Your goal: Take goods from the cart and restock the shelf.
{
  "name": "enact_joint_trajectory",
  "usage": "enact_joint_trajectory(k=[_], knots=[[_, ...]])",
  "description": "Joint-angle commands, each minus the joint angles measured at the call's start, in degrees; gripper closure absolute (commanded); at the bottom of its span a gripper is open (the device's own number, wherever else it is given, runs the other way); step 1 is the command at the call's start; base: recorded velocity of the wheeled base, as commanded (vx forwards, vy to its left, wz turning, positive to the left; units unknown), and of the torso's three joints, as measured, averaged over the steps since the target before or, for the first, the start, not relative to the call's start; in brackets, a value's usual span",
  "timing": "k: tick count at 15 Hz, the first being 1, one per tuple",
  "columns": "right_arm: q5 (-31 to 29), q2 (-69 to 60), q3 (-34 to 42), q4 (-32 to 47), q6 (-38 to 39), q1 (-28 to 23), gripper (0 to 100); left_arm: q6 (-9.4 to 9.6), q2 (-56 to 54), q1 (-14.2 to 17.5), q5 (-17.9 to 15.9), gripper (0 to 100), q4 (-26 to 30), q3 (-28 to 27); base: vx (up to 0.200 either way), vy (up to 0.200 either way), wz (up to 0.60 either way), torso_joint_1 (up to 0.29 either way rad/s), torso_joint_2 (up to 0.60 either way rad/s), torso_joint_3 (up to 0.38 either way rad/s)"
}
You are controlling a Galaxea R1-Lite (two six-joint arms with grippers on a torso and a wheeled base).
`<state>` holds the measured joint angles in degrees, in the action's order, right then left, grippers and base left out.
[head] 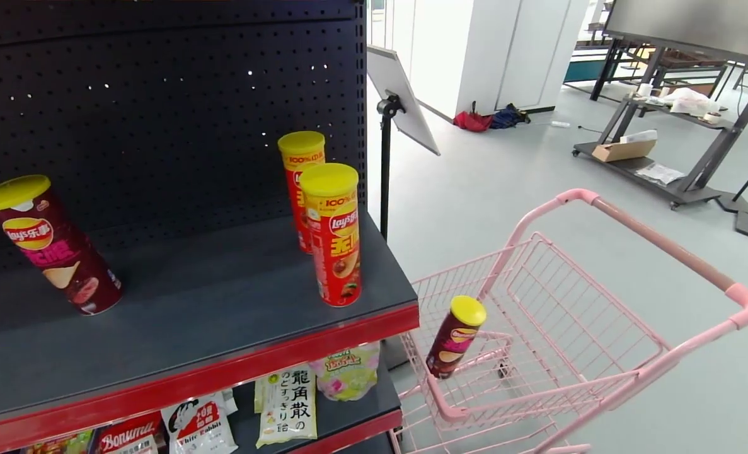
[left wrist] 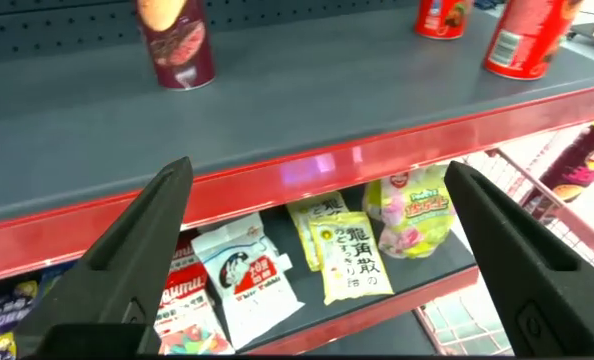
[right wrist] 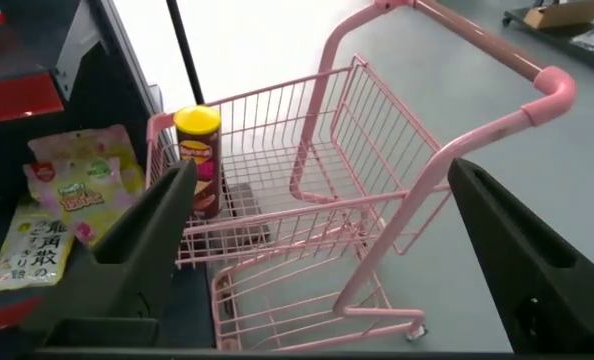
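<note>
Chip can (head: 455, 337), maroon with a yellow lid, stands alone in the pink cart (head: 657, 252). It is propped in the basket corner closest to the shelf (head: 191, 296), its long axis near upright. The right claw (right wrist: 317, 170) looks down on the cart with jaws spread wide and nothing held. The can sits ahead of it, off toward the shelf-side finger, so this arm looks the nearer; it would likely need to shift that way and come down around the tube's sides. The left claw (left wrist: 317, 168), likewise released and empty, faces the shelf edge, where two red cans (head: 333, 236) and a second maroon can (head: 52, 249) stand on the upper board above snack packets (head: 285, 403).
</note>
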<state>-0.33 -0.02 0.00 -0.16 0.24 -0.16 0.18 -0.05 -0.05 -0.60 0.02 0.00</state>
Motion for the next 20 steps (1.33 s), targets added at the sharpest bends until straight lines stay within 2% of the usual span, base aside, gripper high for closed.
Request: enact_joint_trajectory(k=[1, 7, 20], knots=[[-0.02, 0.02, 0.0, -0.02, 0.02, 0.07, 0, -0.01, 0.05, 0.05, -0.02, 0, -0.02, 0.0, 0.0, 0.0, 0.0, 0.0, 0.0, 0.0], [-0.02, 0.02, 0.0, -0.02, 0.02, 0.07, 0, -0.01, 0.05, 0.05, -0.02, 0, -0.02, 0.0, 0.0, 0.0, 0.0, -0.104, 0.24, 0.138], [-0.11, 0.02, 0.0, -0.02, -0.16, 0.07, 0, -0.01, 0.05, 0.05, 1.12, 0, -0.02, 0.0, 0.0, 0.0, 0.0, -0.149, 0.38, 0.233]])
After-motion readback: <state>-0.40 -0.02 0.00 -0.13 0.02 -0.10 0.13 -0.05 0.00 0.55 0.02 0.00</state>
